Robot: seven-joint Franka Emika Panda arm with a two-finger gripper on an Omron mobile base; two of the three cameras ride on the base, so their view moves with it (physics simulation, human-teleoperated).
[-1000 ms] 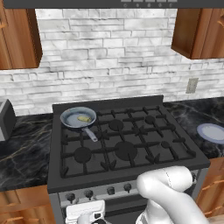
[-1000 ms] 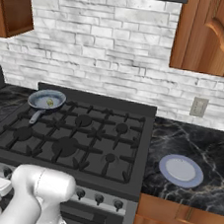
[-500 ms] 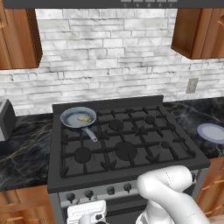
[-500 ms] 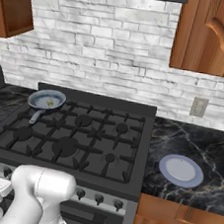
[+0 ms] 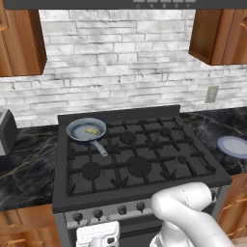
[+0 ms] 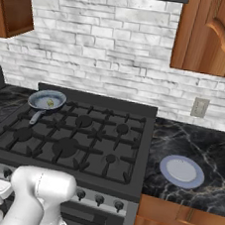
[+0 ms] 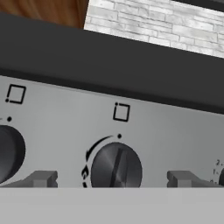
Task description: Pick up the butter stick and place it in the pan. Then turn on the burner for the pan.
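Observation:
The pan (image 5: 79, 131) sits on the back left burner of the stove, its grey handle pointing forward; it also shows in the right base view (image 6: 44, 97). The butter stick (image 5: 92, 130) lies inside it, a small pale yellow block (image 6: 49, 103). My gripper (image 7: 113, 178) is low in front of the stove's control panel, open, with one dark knob (image 7: 116, 168) between its fingertips (image 7: 41, 178) and nothing held. The white hand (image 5: 98, 235) shows below the row of knobs, left of centre.
More knobs (image 5: 141, 206) line the steel front panel, one at the left of the hand view (image 7: 8, 151). A pale plate (image 5: 234, 145) lies on the black counter right of the stove (image 6: 181, 171). A toaster (image 5: 6, 130) stands at the far left.

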